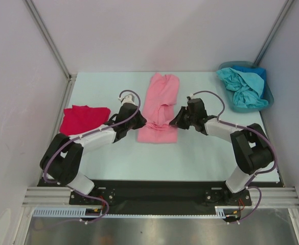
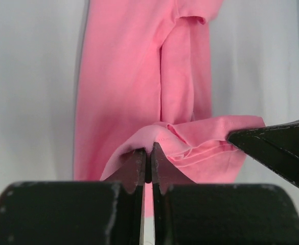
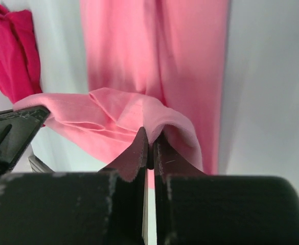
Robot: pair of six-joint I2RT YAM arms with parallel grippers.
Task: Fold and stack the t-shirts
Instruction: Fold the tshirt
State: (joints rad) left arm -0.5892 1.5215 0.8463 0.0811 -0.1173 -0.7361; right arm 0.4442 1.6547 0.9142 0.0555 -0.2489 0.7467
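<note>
Pinching a raised ridge of fabric, the left gripper (image 2: 148, 153) has its two black fingers clenched almost together on the near left corner of the long, light pink cloth t-shirt (image 2: 123, 76). The right gripper (image 3: 149, 140) is clamped the same way on the near right corner, with cloth draped over its tips. Between the two grips the near hem is lifted off the surface and sags in soft folds. The rest of the shirt lies flat as a narrow strip folded lengthwise, running away from the arms down the middle of the pale table (image 1: 200, 153). Each gripper's dark finger shows at the edge of the other's wrist view. A bright red cloth t-shirt (image 1: 83, 118) lies bunched on the left of the table beside the left arm, apart from the pink one. Teal and blue cloth t-shirts (image 1: 241, 87) are heaped in a blue-grey plastic tub (image 1: 266, 99) at the far right corner.
</note>
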